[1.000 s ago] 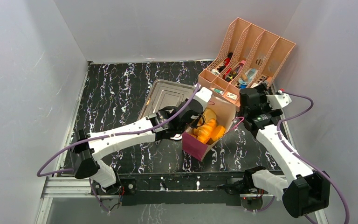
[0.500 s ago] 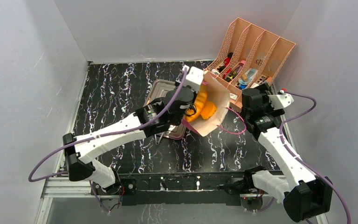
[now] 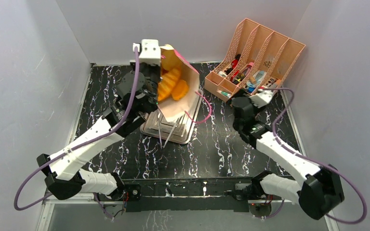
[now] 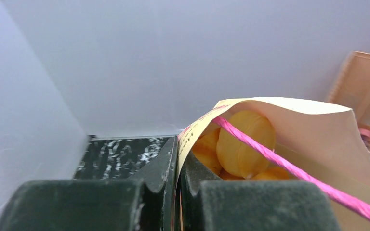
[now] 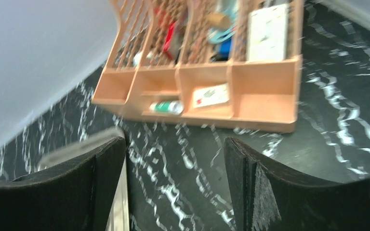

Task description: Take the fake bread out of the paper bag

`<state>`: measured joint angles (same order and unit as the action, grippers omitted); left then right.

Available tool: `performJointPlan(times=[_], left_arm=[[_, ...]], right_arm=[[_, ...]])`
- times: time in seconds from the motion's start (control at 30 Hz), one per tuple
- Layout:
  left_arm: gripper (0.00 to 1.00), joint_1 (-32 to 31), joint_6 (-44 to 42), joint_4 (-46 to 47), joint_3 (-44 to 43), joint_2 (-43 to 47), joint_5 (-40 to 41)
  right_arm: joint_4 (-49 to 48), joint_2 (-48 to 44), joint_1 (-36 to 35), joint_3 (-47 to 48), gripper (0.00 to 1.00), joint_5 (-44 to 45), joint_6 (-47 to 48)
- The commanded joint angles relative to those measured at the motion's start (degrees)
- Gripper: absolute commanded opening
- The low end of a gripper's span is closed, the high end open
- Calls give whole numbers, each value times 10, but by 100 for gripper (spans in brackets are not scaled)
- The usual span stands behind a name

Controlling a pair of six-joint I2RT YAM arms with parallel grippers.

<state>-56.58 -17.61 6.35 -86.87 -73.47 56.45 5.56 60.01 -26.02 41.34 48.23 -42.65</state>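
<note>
From above, paper bag held tilted over a metal tray, bread inside, left gripper at its rim, left wrist view, jaws clamped on bag edge, pink cord crossing bread, right wrist view, right gripper apart, empty, facing file rack

Counted on or above the marbled worktop: one paper bag, one metal tray, one peach file rack. Tallied two arms, the left arm and the right arm, with two tools, the left tool and the right tool, and two purple cables, one to each arm. Made out at least three pieces of fake bread in the bag's mouth; could not separate any others. Numbered four compartments in the rack, too cluttered for a count of the small items inside. Found one pink cord handle looping clear of the bag. Saw three pale walls around.
</note>
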Motion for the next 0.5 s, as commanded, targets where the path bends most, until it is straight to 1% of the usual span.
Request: performJointPlan(times=[0.0,0.23,0.47], left_arm=[[0,66,-49,56,-9,6,-5],[0,186,-71,51,1,-14,-85],[0,292,-73,65,38,-34,-149]], right_arm=[[-71,62,-85,26,73,-1,38],[-58,208,-209,95,76,17,34],[-62,301,-301,149,80,20,25]])
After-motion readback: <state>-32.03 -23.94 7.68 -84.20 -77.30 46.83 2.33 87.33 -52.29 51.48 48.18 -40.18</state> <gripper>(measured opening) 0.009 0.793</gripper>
